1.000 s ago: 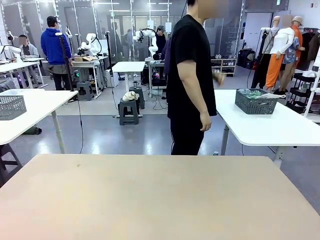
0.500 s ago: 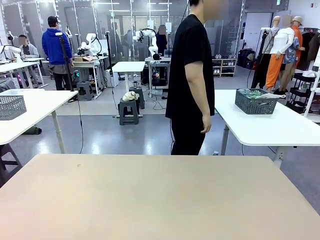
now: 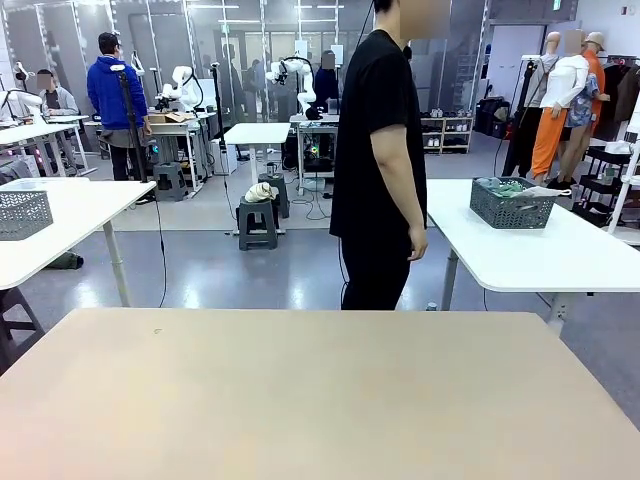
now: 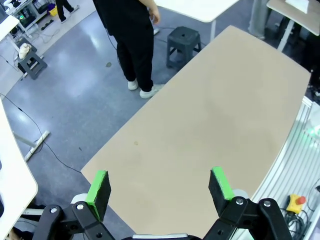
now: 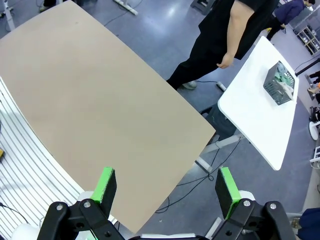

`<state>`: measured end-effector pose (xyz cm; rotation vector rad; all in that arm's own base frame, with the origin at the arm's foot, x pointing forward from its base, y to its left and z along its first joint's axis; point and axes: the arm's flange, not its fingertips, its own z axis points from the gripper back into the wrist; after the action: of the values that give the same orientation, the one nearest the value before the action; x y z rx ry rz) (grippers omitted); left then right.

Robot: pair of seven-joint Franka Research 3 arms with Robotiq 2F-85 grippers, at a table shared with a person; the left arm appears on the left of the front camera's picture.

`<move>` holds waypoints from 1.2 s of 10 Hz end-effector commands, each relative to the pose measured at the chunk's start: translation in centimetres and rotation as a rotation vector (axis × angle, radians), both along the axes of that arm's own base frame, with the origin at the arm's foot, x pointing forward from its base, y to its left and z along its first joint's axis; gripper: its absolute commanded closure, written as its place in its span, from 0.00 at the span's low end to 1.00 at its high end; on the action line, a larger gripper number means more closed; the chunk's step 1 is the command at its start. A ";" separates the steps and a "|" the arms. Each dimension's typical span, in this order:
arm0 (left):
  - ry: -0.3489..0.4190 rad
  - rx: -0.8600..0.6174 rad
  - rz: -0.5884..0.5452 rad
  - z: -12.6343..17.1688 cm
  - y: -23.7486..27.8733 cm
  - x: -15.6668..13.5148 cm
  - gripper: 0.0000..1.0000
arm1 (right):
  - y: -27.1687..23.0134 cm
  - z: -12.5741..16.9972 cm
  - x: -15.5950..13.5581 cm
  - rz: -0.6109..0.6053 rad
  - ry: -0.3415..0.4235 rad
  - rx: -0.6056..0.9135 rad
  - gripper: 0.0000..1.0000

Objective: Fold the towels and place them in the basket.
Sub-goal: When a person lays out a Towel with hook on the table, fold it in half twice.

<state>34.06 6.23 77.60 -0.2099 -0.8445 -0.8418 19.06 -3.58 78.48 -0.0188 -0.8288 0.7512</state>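
**Hovering above the beige table, both grippers spread wide**

Hanging over my beige table [image 3: 300, 400], I see its top run broad from the near edge to the far edge. Just beyond that far edge stands a person [image 3: 378, 150] in black, turned side-on, one arm down and the hand [image 3: 417, 243] loose at the thigh. Next to the person, off my table's far right corner, is a white table [image 3: 570, 260]. The dark grey basket [image 3: 512, 205] sits on it, toward its far edge, well apart from both of my arms. My right wrist camera catches it too, small, near one end of that white top. Mint-green towel cloth [image 3: 503, 186] shows above the basket's rim; I cannot tell how it is folded, nor make out a grey-blue one.

My left gripper [image 4: 159, 176] has its green pads parted as wide as they go, with nothing between them. My right gripper [image 5: 166, 175] is the same: jaws fully apart, holding nothing.
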 end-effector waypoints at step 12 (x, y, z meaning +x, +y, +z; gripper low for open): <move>0.134 0.072 -0.004 1.0 -1.9 -0.6 0.00 | 0.0 0.8 0.7 0.047 0.064 -0.040 0.00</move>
<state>33.63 4.64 77.89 -0.2153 -0.7329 -0.8704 19.61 -3.35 78.82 -0.0114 -0.7705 0.7812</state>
